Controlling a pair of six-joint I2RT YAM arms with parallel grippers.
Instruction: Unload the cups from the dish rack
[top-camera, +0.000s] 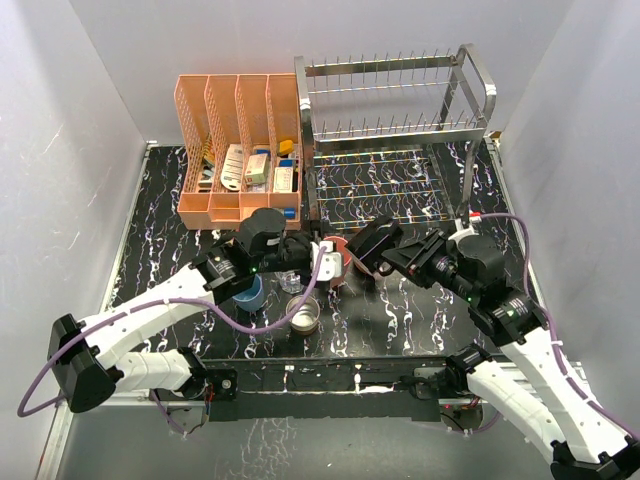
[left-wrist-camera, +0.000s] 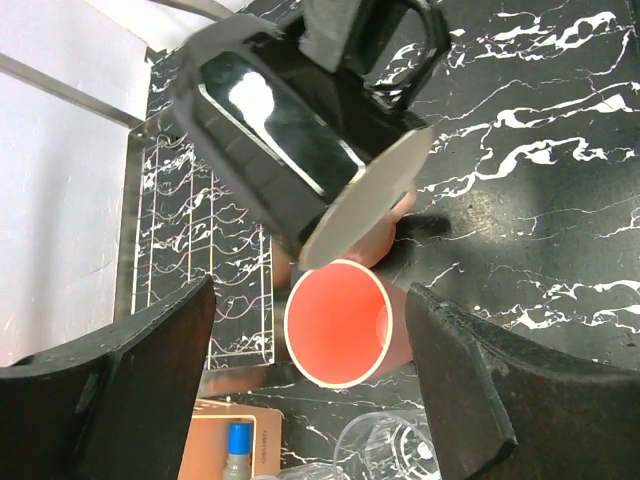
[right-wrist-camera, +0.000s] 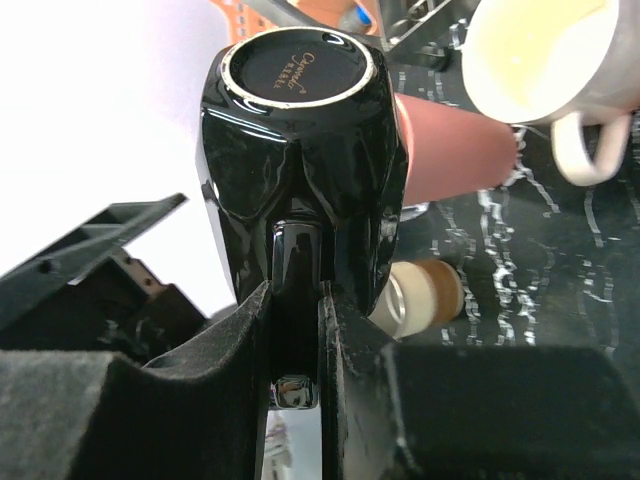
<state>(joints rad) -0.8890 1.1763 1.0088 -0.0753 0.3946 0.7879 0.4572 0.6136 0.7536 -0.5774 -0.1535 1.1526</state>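
Note:
The silver wire dish rack (top-camera: 400, 130) stands at the back right, and I see no cups on its tiers. My right gripper (top-camera: 372, 248) is shut on the handle of the black mug (right-wrist-camera: 300, 130) and holds it tilted above the table in front of the rack. The mug also shows in the left wrist view (left-wrist-camera: 290, 130). My left gripper (left-wrist-camera: 310, 340) is open, its fingers in the air above an upright pink tumbler (left-wrist-camera: 340, 320) with a coral inside. A clear glass (left-wrist-camera: 395, 450), a blue tumbler (top-camera: 248, 293) and a steel cup (top-camera: 305, 317) stand on the table. A cream mug (right-wrist-camera: 550, 70) and a small cup (right-wrist-camera: 430, 295) are beyond the black mug.
The peach-orange plastic organizer (top-camera: 240, 150) with boxes and bottles stands at the back left, close to my left gripper. The rack's lower wire shelf (left-wrist-camera: 190, 260) lies just beyond the pink tumbler. The two grippers are close together at mid-table.

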